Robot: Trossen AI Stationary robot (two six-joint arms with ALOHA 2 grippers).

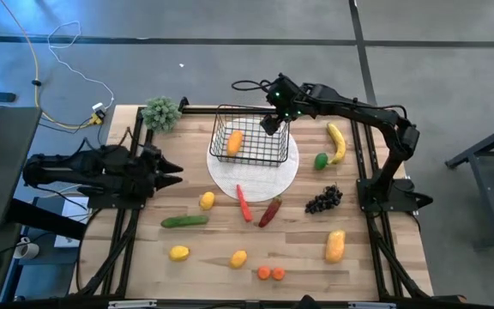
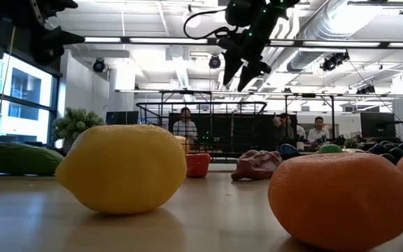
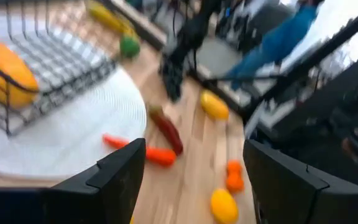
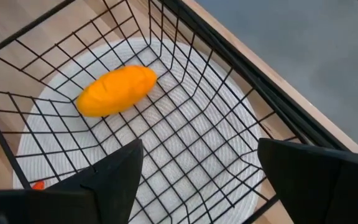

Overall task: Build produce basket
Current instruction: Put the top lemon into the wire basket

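The black wire basket [image 1: 249, 137] stands on the round white plate [image 1: 260, 176] at the table's far middle. One orange mango [image 1: 235, 142] lies inside it, also plain in the right wrist view [image 4: 117, 91]. My right gripper [image 1: 273, 120] hangs open and empty above the basket's far right corner, well above the table in the low view [image 2: 247, 70]. My left gripper [image 1: 171, 172] moves open and empty at the table's left side, pointing toward the plate. The other produce lies loose on the table.
To the right of the plate lie a banana [image 1: 337, 142], a green fruit [image 1: 321, 160], grapes [image 1: 322, 200] and a second mango [image 1: 335, 246]. Near the plate's front lie chillies [image 1: 243, 203], a cucumber [image 1: 184, 221], lemons [image 1: 178, 253] and small oranges [image 1: 271, 273]. A green plant [image 1: 161, 112] stands far left.
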